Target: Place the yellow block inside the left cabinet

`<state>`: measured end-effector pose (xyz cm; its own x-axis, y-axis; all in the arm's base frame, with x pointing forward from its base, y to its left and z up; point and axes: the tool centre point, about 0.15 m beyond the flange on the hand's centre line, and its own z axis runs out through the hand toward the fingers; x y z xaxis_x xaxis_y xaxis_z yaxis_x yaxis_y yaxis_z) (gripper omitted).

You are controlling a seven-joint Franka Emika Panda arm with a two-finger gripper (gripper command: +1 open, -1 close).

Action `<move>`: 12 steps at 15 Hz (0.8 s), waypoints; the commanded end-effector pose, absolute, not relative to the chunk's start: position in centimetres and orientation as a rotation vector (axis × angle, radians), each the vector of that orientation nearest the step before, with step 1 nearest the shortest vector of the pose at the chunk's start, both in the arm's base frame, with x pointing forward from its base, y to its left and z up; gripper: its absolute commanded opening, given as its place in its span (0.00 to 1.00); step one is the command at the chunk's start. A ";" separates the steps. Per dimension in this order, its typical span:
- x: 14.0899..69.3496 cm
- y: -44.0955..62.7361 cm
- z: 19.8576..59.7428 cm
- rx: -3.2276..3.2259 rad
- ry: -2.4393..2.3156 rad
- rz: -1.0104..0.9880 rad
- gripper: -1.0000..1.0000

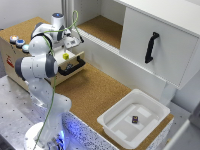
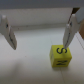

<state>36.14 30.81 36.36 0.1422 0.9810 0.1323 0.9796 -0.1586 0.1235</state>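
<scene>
My jaws hang spread wide, gripping nothing; in the wrist view the two fingers (image 2: 10, 33) stand well apart with pale surface between them, and the block (image 2: 60, 56) sits below and nearer one finger than the other, a dark mark showing on its yellow face; so I judge I am not yet centred over it. In the exterior view the block (image 1: 65, 56) shows as a small yellow spot just under my jaws, in the open drawer (image 1: 72, 64) at that view's left; whether it rests on the drawer floor I cannot be certain, though nothing holds it, so I take it to be lying there. The drawer stands pulled out by its black handle (image 1: 73, 68), which is why I can reach down into it at all. The cabinet (image 1: 102, 27) lies behind, its cork floor open and doorless toward the table (image 1: 95, 90), so the carry should be short and unobstructed; the compartment beside it is shut by a white door (image 1: 150, 42). A white tray (image 1: 122, 131) with a dark cube (image 1: 134, 119) sits well apart, out of my way. Next, I judge, I must shift sideways to straddle the block, then descend and close.
</scene>
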 end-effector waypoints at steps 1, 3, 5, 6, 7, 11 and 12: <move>40.0 32.5 33.8 2.273 2.080 0.181 1.00; 40.1 32.1 33.0 2.237 2.108 0.142 1.00; 40.4 31.6 32.3 2.219 2.116 0.118 1.00; 40.8 31.4 32.1 2.222 2.114 0.097 1.00; 41.1 31.3 32.0 2.230 2.100 0.094 1.00; 42.0 30.8 31.6 2.237 2.082 0.069 0.00; 42.0 30.7 31.5 2.249 2.074 0.060 0.00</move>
<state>39.33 30.30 32.33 0.0719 0.9966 0.0391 0.9887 -0.0764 0.1289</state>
